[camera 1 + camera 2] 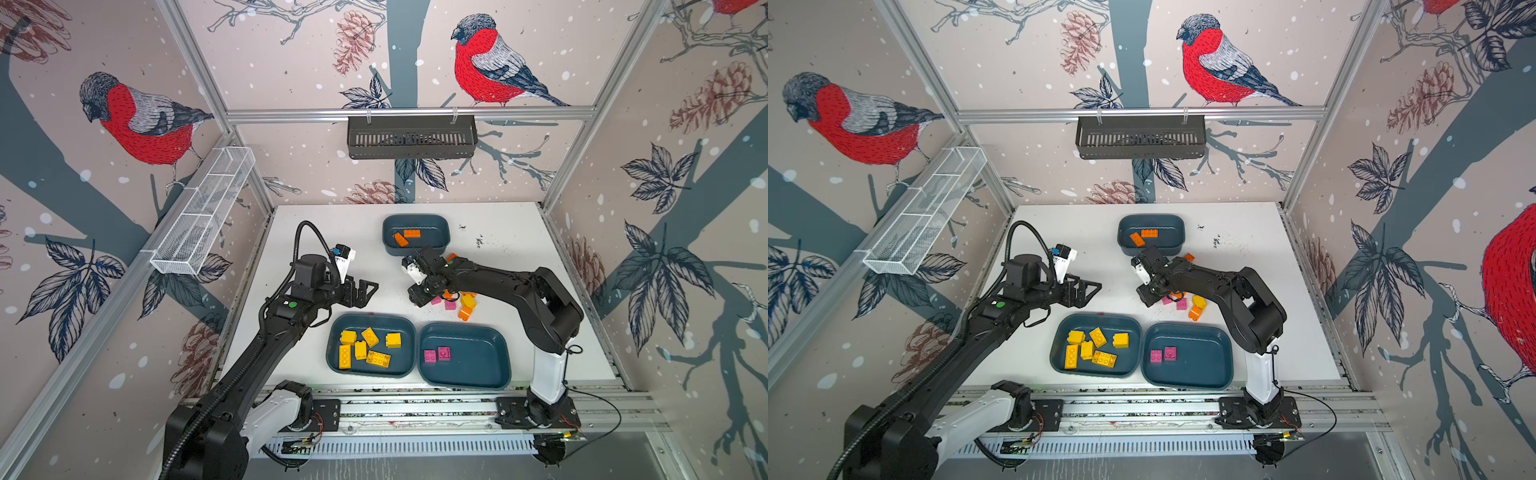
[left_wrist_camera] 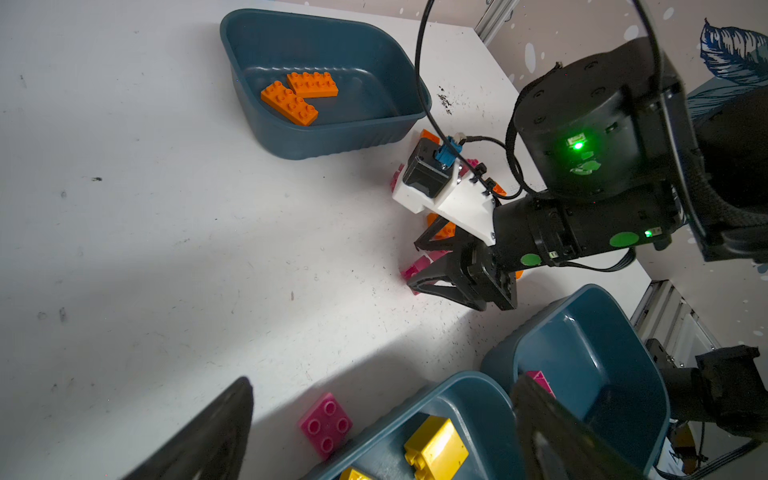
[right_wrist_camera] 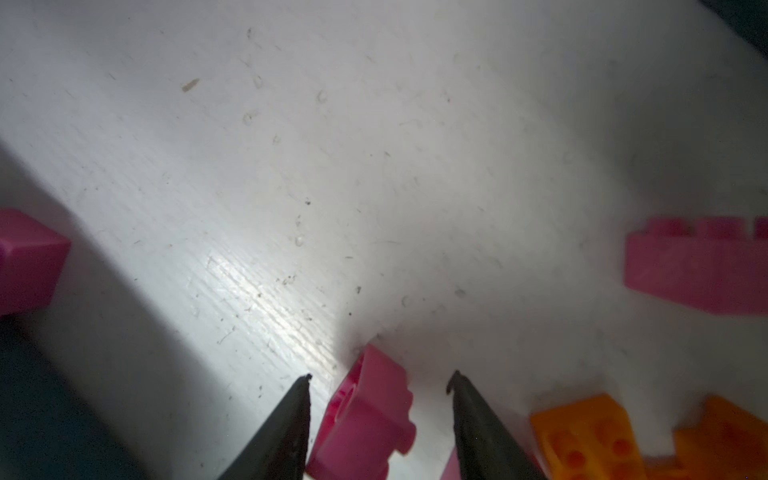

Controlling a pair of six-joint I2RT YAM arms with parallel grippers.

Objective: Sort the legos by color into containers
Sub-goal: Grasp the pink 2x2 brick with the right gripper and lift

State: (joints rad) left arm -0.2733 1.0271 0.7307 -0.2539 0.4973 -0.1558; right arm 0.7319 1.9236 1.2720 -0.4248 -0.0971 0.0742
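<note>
As the bricks now lie, we count three teal tubs: far tub (image 1: 434,239), two orange bricks (image 1: 411,233); near-left tub (image 1: 399,361), six yellow bricks (image 1: 370,336); near-right tub (image 1: 478,357), two pink bricks (image 1: 444,353). Loose pile (image 1: 465,307) on the table (image 1: 519,249): partly under the right arm, uncounted. Left gripper (image 1: 368,293): spread wide, empty, above the table. Right gripper (image 3: 380,375): half spread, straddling one pink brick (image 3: 370,415) of that pile, a gap showing on one side, not clamped.

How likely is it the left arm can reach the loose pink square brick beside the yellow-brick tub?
Probably yes: the left arm's fingers stand open above the pink square studded plastic brick, lying studs-up on the white table. The dark teal tub, close beside, may crowd one.
</note>
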